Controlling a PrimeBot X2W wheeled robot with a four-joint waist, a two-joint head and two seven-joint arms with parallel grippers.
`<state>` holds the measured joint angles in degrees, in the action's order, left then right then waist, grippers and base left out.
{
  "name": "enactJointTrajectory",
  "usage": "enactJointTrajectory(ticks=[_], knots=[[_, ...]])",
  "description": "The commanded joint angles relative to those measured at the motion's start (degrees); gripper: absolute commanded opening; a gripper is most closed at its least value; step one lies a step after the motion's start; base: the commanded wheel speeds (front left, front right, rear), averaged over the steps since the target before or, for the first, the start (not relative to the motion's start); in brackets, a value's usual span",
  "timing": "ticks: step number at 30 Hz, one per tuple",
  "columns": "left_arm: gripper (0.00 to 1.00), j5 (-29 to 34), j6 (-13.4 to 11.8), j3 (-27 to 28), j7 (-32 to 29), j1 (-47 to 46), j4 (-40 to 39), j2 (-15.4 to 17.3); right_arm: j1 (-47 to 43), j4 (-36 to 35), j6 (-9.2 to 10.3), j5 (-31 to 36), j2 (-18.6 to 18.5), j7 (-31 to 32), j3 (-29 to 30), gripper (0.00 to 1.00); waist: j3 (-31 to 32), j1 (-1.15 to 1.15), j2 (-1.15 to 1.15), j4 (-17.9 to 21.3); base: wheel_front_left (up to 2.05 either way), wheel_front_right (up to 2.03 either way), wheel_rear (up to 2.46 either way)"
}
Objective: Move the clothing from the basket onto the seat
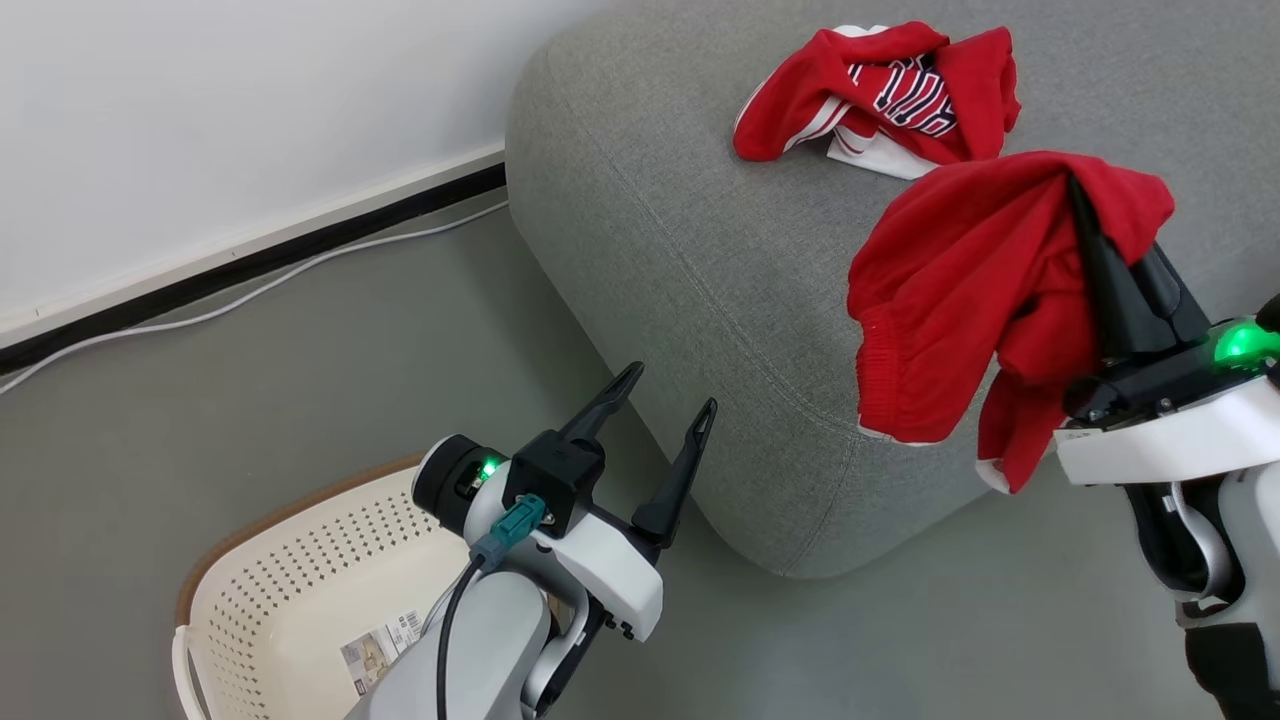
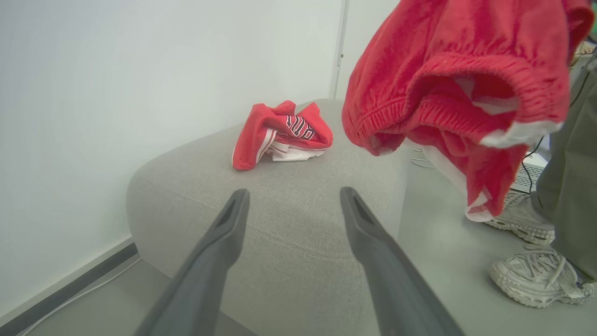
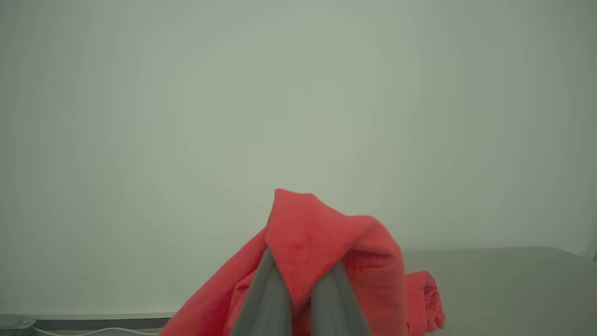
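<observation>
One top (image 1: 880,95) lies on the seat (image 1: 680,250), my right jaws pinch shorts (image 1: 950,280) I must drop there, my left jaws are spread.

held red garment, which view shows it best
Head view: the held red garment shows whole, hanging from the right hand. Left wrist view crops its top; right wrist view has a pinched fold.

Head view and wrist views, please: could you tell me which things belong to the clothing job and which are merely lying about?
Job: red shorts pinched in the right gripper; red lettered jersey lying on the grey seat; cream laundry basket; open left gripper.
Lying about: white cable; a person's pale sneakers; paper label inside the basket.
</observation>
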<state>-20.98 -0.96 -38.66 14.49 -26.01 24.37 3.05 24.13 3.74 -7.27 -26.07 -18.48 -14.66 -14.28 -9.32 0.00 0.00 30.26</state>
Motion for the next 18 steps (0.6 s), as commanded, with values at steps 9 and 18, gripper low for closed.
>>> enactJointTrajectory(ticks=[9,18], knots=[[1.00,0.60,0.92,-0.13,0.51,-2.84,-0.40,-0.14,6.58,-1.29,-0.22,2.12,-5.89,-0.34,3.34,0.00,-3.32,0.00,0.00,-0.82,0.00,0.00,0.00],[1.00,-1.14,0.11,-3.84,0.51,-4.45,1.01,-0.16,15.82,4.75,-0.22,5.00,-10.48,-0.34,7.60,0.00,-6.74,0.00,0.00,-0.46,0.00,0.00,0.00]])
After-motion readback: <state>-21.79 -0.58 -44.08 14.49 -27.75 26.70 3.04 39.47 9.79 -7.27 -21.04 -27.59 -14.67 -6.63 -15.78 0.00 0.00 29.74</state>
